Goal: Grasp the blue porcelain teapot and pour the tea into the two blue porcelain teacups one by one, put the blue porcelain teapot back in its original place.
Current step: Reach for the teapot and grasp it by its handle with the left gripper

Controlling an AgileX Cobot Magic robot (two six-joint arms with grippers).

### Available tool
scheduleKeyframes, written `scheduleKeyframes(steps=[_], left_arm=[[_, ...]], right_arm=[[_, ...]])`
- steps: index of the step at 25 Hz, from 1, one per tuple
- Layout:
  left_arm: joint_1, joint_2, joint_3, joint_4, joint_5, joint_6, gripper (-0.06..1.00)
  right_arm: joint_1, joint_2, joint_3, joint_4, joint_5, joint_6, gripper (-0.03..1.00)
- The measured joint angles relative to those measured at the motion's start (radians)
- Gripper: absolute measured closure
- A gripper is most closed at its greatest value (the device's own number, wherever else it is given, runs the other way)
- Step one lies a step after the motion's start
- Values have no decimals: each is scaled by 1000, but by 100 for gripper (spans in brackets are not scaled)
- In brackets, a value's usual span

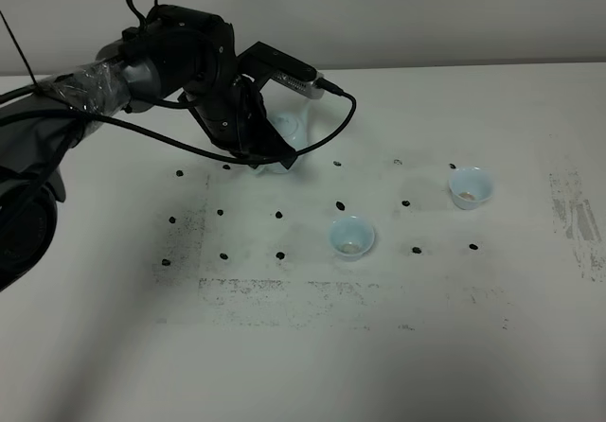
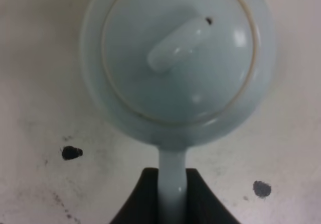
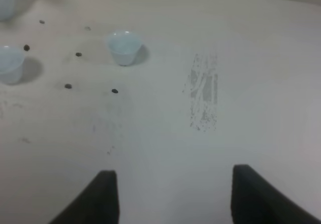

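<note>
The left arm (image 1: 142, 74) reached over the desk (image 1: 303, 365), and its jaws were clamped tight on the pot's thin handle (image 2: 172, 176). The pot (image 2: 93, 76) sat toward the back of the desk, left of the middle, with its lid (image 2: 200, 83) on. It looked to be resting on the desk, not lifted yet. A good lift would go slow and straight up, keeping the pot level so the lid stayed put and no tea spilled early. The handle looked thin and shiny, so it could turn in the jaws. To the right stood the first cup (image 1: 350, 237), and further right the second cup (image 1: 471, 187), well apart. Both were small, so the pot would have to come right over each one before tipping. The right jaws hung apart over the desk, holding nothing.
</note>
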Motion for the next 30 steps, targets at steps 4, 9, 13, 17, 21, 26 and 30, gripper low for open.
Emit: scheduleKeyframes(steps=[4,9,13,17,21,26,30], left_arm=[[0,0,-24,-2,20,0,88],[0,-2,-32,-2,29,0,88],[-1,-4,-33,-3,29,0,88],[-4,-5,-33,-4,28,10,88],[-12,-16,-33,-4,28,39,88],[-12,-40,-33,-3,28,49,88],[-12,-48,-33,-4,27,51,88]], right_arm=[[0,0,0,0,0,0,49],[0,0,0,0,0,0,49],[0,0,0,0,0,0,49],[0,0,0,0,0,0,49],[0,0,0,0,0,0,49],[0,0,0,0,0,0,49],[0,0,0,0,0,0,49]])
